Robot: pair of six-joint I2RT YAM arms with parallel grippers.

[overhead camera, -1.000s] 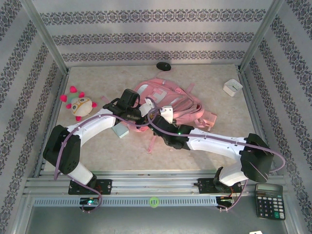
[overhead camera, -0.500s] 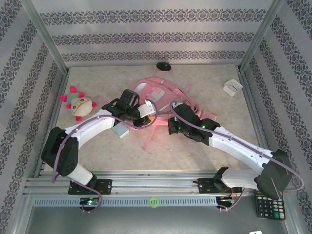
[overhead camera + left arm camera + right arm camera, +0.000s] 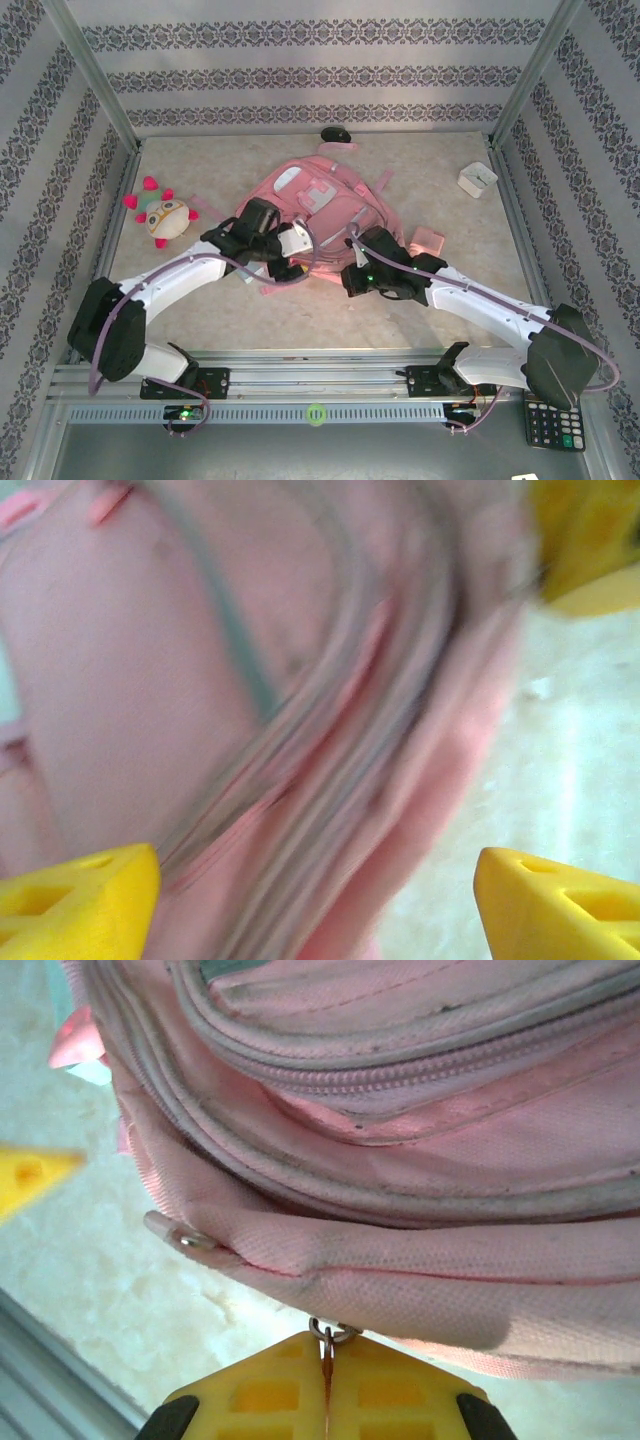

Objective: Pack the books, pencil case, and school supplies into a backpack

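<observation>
Right gripper (image 3: pixel 325 1360) is clamped on the zipper pull (image 3: pixel 329 1334) at the near edge of the backpack (image 3: pixel 335 200) on the table (image 3: pixel 450 290). Left gripper (image 3: pixel 320 905), jaws apart, seems over its fabric. It should pull along the zipper line.

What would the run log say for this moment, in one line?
left hand: open, over backpack | right hand: shut on zipper pull | backpack: lying on table

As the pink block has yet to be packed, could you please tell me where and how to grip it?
Probably from straight above, closing on two opposite edges of the pink block: it is squarish and lies flat on the table, with the backpack close on its left, so a side approach looks awkward.
</observation>
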